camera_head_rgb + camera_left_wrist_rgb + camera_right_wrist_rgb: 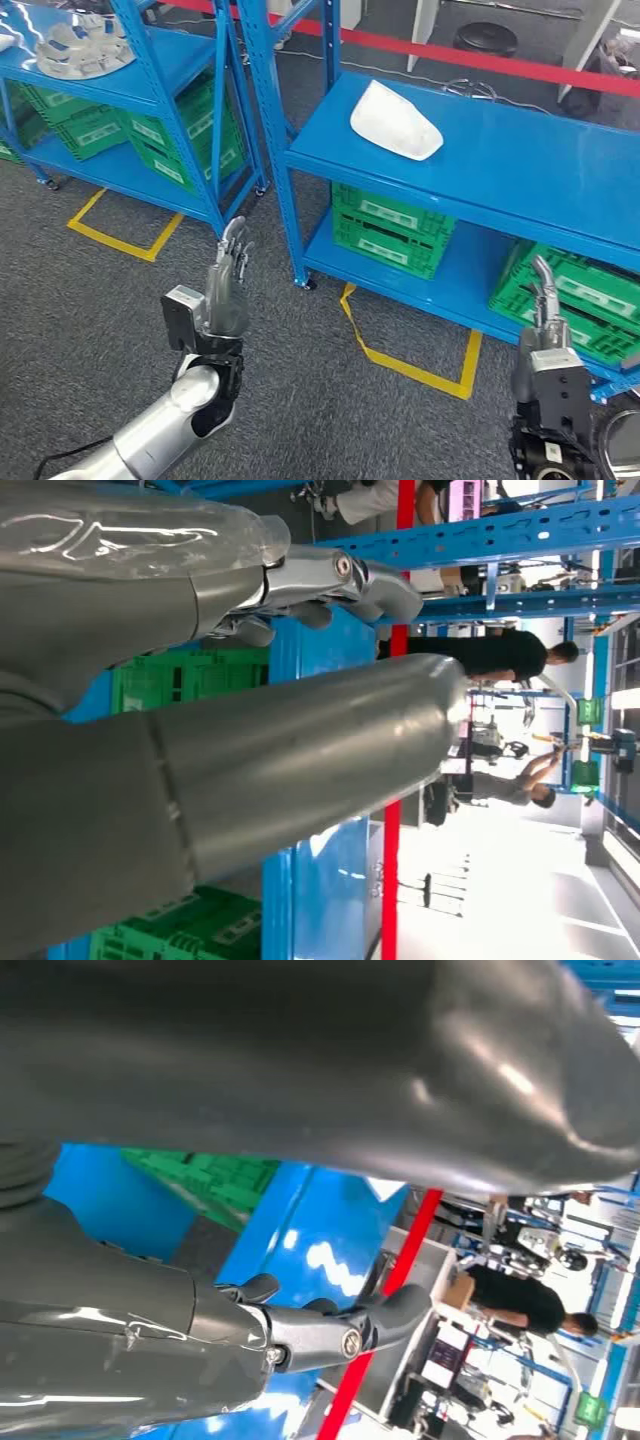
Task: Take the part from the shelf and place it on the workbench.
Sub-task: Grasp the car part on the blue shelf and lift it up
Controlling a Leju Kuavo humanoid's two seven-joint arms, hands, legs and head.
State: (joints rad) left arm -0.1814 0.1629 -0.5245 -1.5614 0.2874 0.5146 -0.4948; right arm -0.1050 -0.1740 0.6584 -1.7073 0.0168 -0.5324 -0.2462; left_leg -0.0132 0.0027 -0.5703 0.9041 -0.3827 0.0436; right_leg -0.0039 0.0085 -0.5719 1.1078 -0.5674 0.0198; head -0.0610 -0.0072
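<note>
Both hands raised with fingers apart, left hand [226, 285], right hand [547, 305], white part [395, 122] on blue shelf [513, 160], grey carpet [90, 300].

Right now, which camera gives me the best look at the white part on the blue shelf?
The head view: the white part lies whole and unobstructed on the upper blue shelf, beyond both raised hands. Both wrist views are mostly taken up by the hands; I cannot make out the part in either.
</note>
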